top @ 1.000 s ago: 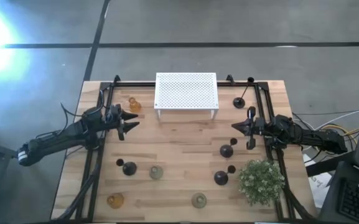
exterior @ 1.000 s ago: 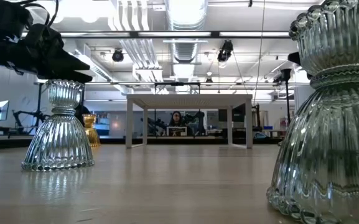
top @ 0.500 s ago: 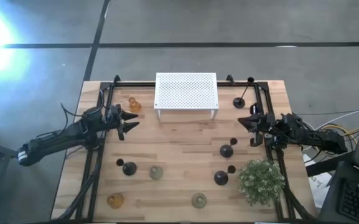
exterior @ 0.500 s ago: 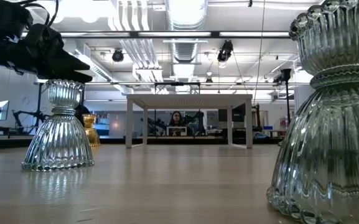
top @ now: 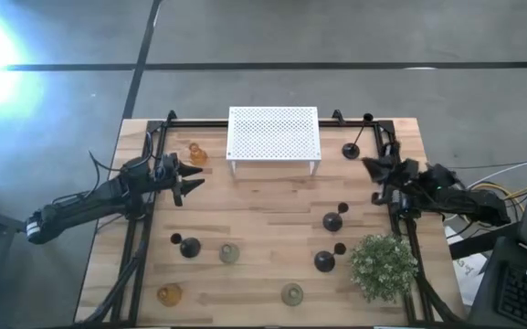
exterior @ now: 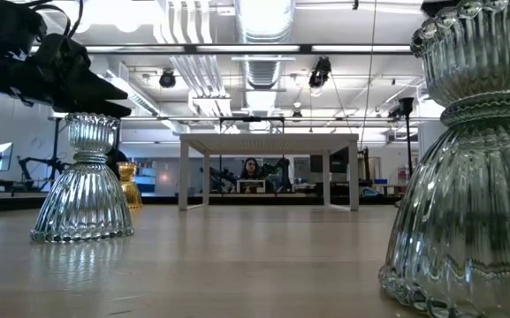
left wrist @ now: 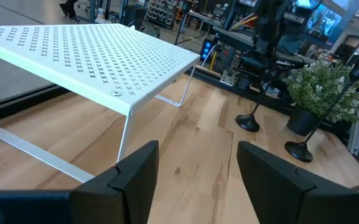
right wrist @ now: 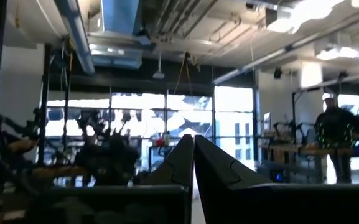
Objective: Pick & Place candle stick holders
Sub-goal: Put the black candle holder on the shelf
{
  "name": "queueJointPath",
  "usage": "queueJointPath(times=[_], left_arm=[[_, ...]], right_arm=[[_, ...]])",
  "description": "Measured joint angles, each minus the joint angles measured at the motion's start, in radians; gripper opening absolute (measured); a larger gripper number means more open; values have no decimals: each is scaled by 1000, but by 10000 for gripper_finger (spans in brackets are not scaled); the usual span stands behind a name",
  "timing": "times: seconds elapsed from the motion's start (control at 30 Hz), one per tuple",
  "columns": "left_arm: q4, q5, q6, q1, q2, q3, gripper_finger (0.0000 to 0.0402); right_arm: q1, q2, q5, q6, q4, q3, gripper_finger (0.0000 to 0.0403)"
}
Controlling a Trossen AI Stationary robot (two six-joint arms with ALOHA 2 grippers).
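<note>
Several candle stick holders stand on their bases on the wooden table. The high view shows black ones with thin stems, amber glass ones and pale green ones. My left gripper hovers open at the left side, near the far amber holder, with nothing between its fingers. My right gripper is shut and empty at the right side, its tip raised toward the room.
A white perforated rack stands at the far middle of the table. A bushy green plant sits at the near right. Black frame rails run along both sides. Two glass holders loom close in the low view.
My right gripper has risen and tipped its fingers upward, drawing back toward the table's right and far edges, away from the black holders. It has stayed shut. No holder has moved.
</note>
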Motion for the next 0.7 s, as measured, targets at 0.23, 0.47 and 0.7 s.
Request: queueJointPath(times=[0.23,0.47,0.7], left_arm=[[0,0,0,0,0,0,222],[0,0,0,0,0,0,222],[0,0,0,0,0,0,222]], right_arm=[[1,139,9,-44,-199,324,8],[1,439,334,-2,-706,711,8],[1,694,577,494,-1476,931,8]])
